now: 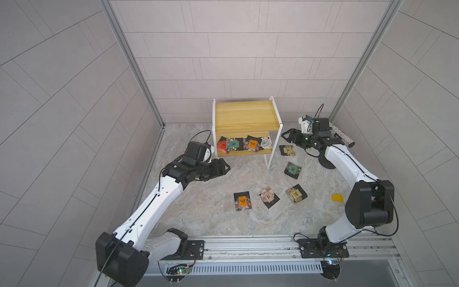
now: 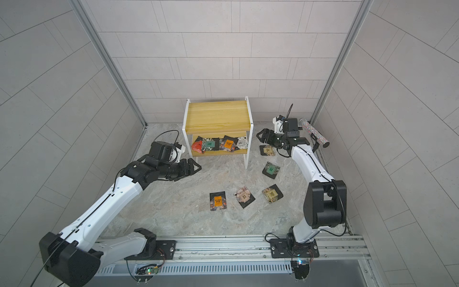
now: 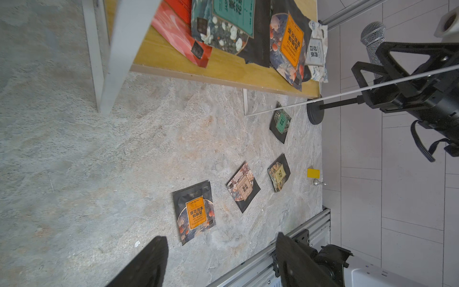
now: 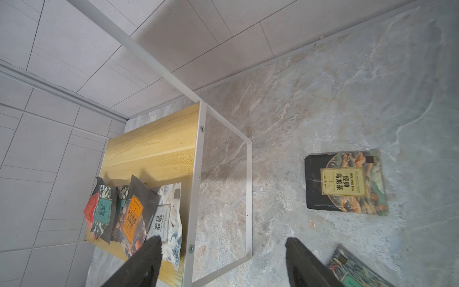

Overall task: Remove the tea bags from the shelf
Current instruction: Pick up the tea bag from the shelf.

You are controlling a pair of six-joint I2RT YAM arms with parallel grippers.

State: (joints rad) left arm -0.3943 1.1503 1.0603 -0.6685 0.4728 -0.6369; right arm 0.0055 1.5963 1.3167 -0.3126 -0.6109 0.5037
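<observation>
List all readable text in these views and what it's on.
"OOLONG TEA", "经典乌龙茶": beige label of the tea bag on the table.
"白茶": label of the white tea bag on the shelf.
Other tea bags: labels cropped, too small or blurred to read.
</observation>
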